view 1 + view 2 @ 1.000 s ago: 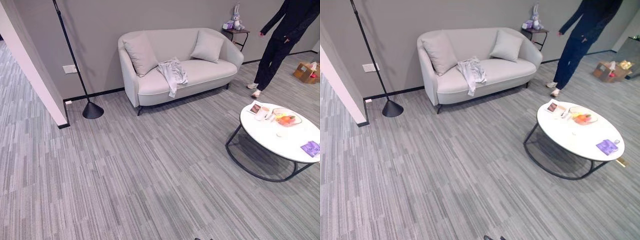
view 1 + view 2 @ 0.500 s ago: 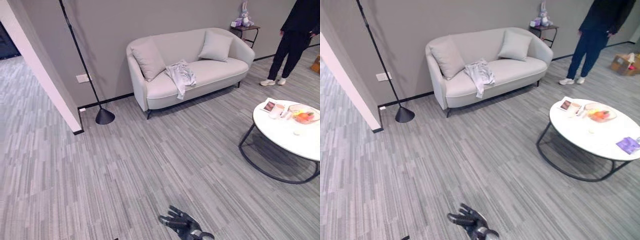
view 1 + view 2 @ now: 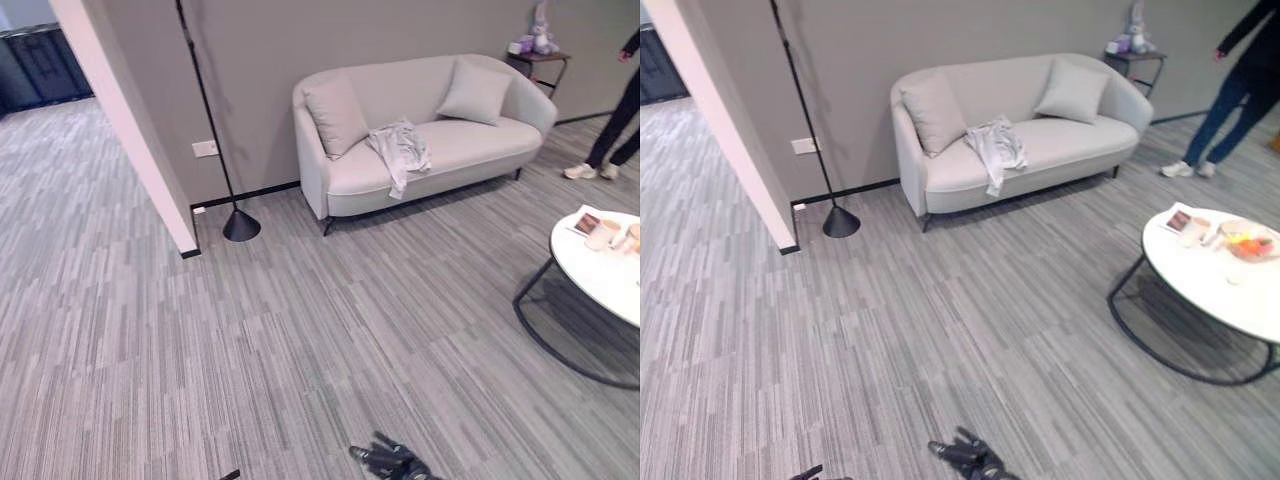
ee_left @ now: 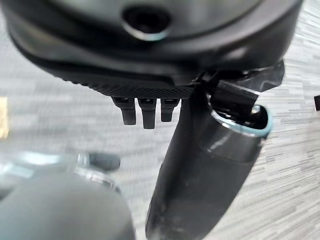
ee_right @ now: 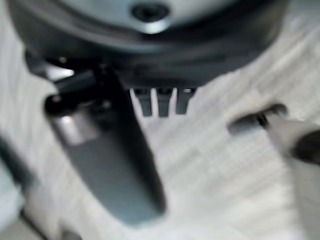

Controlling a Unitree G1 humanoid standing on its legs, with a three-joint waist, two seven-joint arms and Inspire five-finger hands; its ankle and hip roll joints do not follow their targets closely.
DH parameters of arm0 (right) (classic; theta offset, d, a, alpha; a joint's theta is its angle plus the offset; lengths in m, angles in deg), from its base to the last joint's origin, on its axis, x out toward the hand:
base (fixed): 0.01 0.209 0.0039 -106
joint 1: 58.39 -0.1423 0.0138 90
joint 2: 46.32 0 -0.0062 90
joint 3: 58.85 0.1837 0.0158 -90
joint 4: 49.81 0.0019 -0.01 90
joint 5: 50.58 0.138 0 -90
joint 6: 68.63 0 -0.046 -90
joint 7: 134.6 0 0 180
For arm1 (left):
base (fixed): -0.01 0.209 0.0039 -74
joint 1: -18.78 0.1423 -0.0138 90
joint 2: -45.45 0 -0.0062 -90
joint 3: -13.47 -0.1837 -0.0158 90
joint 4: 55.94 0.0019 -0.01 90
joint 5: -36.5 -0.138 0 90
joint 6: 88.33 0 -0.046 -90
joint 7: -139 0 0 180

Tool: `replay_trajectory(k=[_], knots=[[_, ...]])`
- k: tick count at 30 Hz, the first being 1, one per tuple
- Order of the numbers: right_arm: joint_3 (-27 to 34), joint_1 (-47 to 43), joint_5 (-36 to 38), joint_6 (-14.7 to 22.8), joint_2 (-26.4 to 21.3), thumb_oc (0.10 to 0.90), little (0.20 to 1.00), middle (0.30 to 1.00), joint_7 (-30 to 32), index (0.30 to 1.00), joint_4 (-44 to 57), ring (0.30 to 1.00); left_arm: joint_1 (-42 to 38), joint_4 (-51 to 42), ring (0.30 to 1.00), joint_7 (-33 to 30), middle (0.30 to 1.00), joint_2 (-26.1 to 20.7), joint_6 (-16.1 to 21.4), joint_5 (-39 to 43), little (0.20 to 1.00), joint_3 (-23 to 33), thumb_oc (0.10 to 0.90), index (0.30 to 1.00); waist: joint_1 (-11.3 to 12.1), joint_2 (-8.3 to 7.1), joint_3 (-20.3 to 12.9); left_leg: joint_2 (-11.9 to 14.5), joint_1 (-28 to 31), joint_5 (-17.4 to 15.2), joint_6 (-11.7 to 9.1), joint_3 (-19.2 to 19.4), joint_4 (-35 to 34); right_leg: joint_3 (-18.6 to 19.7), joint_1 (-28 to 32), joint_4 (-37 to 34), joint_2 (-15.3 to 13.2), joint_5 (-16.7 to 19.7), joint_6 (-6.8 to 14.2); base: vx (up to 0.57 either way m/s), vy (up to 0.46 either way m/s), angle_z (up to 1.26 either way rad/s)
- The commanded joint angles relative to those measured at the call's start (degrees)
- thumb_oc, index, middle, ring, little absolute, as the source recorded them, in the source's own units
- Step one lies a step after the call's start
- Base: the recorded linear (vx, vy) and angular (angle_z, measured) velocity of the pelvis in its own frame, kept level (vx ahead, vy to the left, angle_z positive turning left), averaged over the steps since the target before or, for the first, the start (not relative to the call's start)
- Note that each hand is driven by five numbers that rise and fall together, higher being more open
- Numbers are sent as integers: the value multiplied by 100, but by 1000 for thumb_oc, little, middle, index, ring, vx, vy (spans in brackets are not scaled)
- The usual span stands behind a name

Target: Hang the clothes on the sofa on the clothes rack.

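Left hand point(image 4: 150, 107) hangs with straight, empty fingers point(image 4: 143, 113). Right hand point(image 3: 392, 461) hangs low over the carpet, fingers spread. Far beyond both, the grey garment point(image 3: 400, 152) lies crumpled on the sofa point(image 3: 420, 130) seat, between two cushions.

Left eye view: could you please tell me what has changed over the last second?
The camera has swung left, so everything sits further right in the picture. The right hand has come into view at the bottom edge, open and empty. The clothes still lie on the sofa.
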Motion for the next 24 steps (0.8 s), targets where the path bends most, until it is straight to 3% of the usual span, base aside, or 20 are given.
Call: replay_trajectory(k=[1, 2, 3, 4, 5, 8, 9, 11, 13, 14, 16, 17, 18, 19, 20, 21, 22, 23, 24], knots=[[-194, 711, -10, 35, 241, 800, 900, 900, -99, 900, 189, 900, 98, 138, 900, 102, 900, 156, 187, -189, 900, 112, 800, 900, -184, 59, 160, 290, 207, -296, -376, -385, -112, -704, 265, -1574, 1221, -968, -324, 292, -130, 21], [-92, 664, -88, 68, 170, 800, 900, 900, -56, 900, 89, 900, 77, 166, 900, 118, 900, 143, 191, -239, 900, 114, 800, 900, -246, 13, 175, 308, 293, -424, -449, -406, -102, -791, 258, -2312, 1226, -962, -338, 190, -104, 27], [-91, 660, -88, 69, 171, 800, 900, 900, -57, 900, 86, 900, 73, 167, 900, 118, 900, 143, 192, -240, 900, 114, 800, 900, -255, 28, 169, 328, 277, -419, -454, -416, -95, -816, 279, -2366, 1247, -931, -345, 306, -206, 52], [16, 636, -217, 83, 56, 800, 900, 900, -9, 900, -1, 900, 58, 182, 900, 136, 900, 110, 224, -378, 900, 137, 800, 900, -310, -58, 181, 395, 422, -567, -627, -398, -135, -838, 249, -3738, 1117, -708, -264, 646, -370, 87], [384, 697, -482, 43, -88, 800, 900, 900, 60, 900, -371, 900, -75, 203, 900, 145, 900, 52, 272, -555, 900, 173, 800, 900, -441, -168, 133, 624, 774, -811, -892, -463, -214, -598, 24, -5044, 721, -103, 65, 817, -435, 78], [809, 842, -595, 58, -190, 800, 900, 900, 120, 900, -898, 900, -97, 217, 900, 176, 900, -21, 323, -566, 900, 202, 800, 900, -571, -240, 42, 866, 1204, -1010, -1062, -497, -269, -438, 40, -5149, 680, 147, 181, 647, -322, 27], [1045, 872, -611, -2, -339, 800, 900, 900, 189, 900, -1233, 900, -70, 225, 900, 152, 900, -88, 330, -613, 900, 226, 800, 900, -607, -284, -63, 1044, 1219, -910, -1147, -632, -177, -377, 117, -5047, 779, 247, 150, 645, -427, 24], [1300, 873, -451, 12, -544, 800, 900, 900, 213, 900, -1553, 900, -89, 221, 900, 167, 900, -152, 316, -566, 900, 260, 800, 900, -643, -196, -109, 1408, 1139, -541, -1272, -728, -55, -393, 3, -4707, 1064, 93, 33, 443, -381, 71], [1336, 837, -358, 20, -645, 800, 900, 900, 212, 900, -1745, 900, -62, 248, 900, 220, 900, -155, 309, -461, 900, 264, 800, 900, -637, -48, -194, 1854, 996, 139, -1396, -842, 306, -469, -74, -4283, 1480, -306, -206, 378, -364, 55], [1357, 817, -306, 27, -702, 800, 900, 900, 202, 900, -1756, 900, -58, 240, 900, 255, 900, -162, 282, -481, 900, 247, 800, 900, -623, -42, -203, 1939, 829, 380, -1368, -855, 551, -508, 8, -4213, 1599, -470, -309, 394, -395, -24], [1303, 814, -297, 95, -686, 800, 900, 900, 210, 900, -1776, 900, -66, 237, 900, 263, 900, -174, 260, -457, 900, 206, 800, 900, -591, -112, -269, 2183, 588, 1072, -1344, -735, 1276, -641, 341, -4276, 1941, -716, -594, 426, -458, -62], [1278, 828, -309, 112, -705, 800, 900, 900, 242, 900, -1759, 900, -80, 163, 900, 281, 900, -194, 250, -436, 900, 183, 800, 900, -552, -196, -285, 2292, 436, 1203, -1255, -581, 1663, -669, 588, -4388, 2079, -834, -739, 570, -647, -4], [1247, 867, -329, 161, -759, 800, 900, 900, 302, 900, -1720, 900, -140, -43, 900, 253, 900, -258, 280, -418, 900, 114, 800, 900, -440, -378, -190, 2502, -53, 1531, -1120, -438, 2772, -671, 1083, -4658, 2298, -964, -972, 616, -660, 13], [1164, 727, -381, 182, -839, 800, 900, 900, 386, 900, -1632, 900, -301, -320, 900, 203, 900, -244, 382, -273, 900, -28, 800, 900, -260, -586, 16, 2127, -736, 975, -885, -452, 3624, -454, 1452, -4936, 2309, -988, -1048, 540, -531, 41], [1138, 680, -411, 179, -852, 800, 900, 900, 409, 900, -1612, 900, -353, -407, 900, 195, 900, -223, 410, -187, 900, -59, 800, 900, -182, -608, 88, 1837, -1100, 705, -855, -536, 3873, -378, 1585, -5037, 2304, -1016, -1035, 468, -225, -15], [1007, 642, -507, 200, -854, 800, 900, 900, 441, 900, -1561, 900, -424, -601, 900, 143, 900, -183, 486, -17, 900, -85, 800, 900, 21, -650, 171, 1162, -1785, 228, -809, -533, 3571, -205, 1817, -5235, 2265, -1096, -968, 429, 16, -31], [825, 610, -636, 263, -780, 800, 900, 900, 449, 900, -1485, 900, -415, -570, 900, 91, 900, -155, 528, 44, 900, -64, 800, 900, 190, -597, 216, 641, -2075, 165, -721, -445, 2470, -157, 1935, -5277, 2298, -1188, -899, 605, 87, -67], [694, 556, -774, 265, -689, 800, 900, 900, 409, 900, -1413, 900, -359, -365, 900, 109, 900, -156, 480, 90, 900, 88, 800, 900, 411, -443, 179, 238, -2190, 674, -769, -631, 1127, -3, 2227, -5352, 2566, -1348, -909, 523, 102, -72], [659, 549, -849, 253, -639, 800, 900, 900, 397, 900, -1393, 900, -318, -224, 900, 128, 900, -149, 450, 141, 900, 191, 800, 900, 489, -417, 181, 142, -2273, 896, -830, -749, 836, 116, 2353, -5335, 2671, -1439, -939, 428, 85, -70]])
